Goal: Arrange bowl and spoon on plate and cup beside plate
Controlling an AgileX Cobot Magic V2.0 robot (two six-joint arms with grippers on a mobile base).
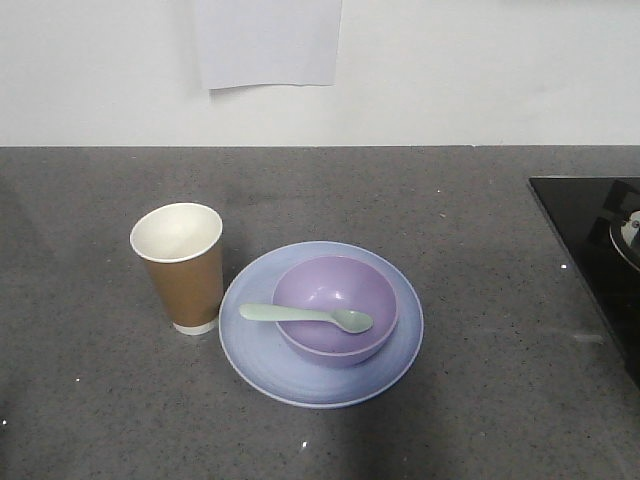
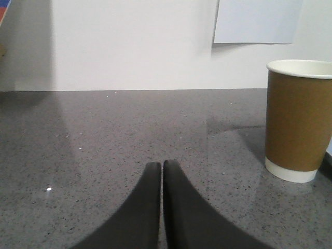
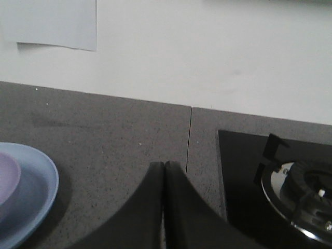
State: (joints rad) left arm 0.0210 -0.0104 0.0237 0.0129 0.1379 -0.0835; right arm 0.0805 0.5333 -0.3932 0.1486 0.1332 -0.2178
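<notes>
1. The bowl (image 1: 335, 305) is sitting on the plate (image 1: 320, 323).
2. The spoon (image 1: 306, 316) is lying across the bowl.
3. The cup (image 1: 179, 266) is standing just left of the plate.

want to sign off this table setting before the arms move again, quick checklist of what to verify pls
1. Bowl sits on the plate: ok.
2. Spoon lies across the bowl, its scoop end inside, handle over the rim: ok.
3. Cup stands upright beside the plate, on its left in the front view: ok.
4. Cup clear of the plate's rim: cannot tell, they look very close.
5. Left gripper shut and holding nothing, apart from the cup: ok.
6. Right gripper shut and holding nothing, between plate and stove: ok.
</notes>
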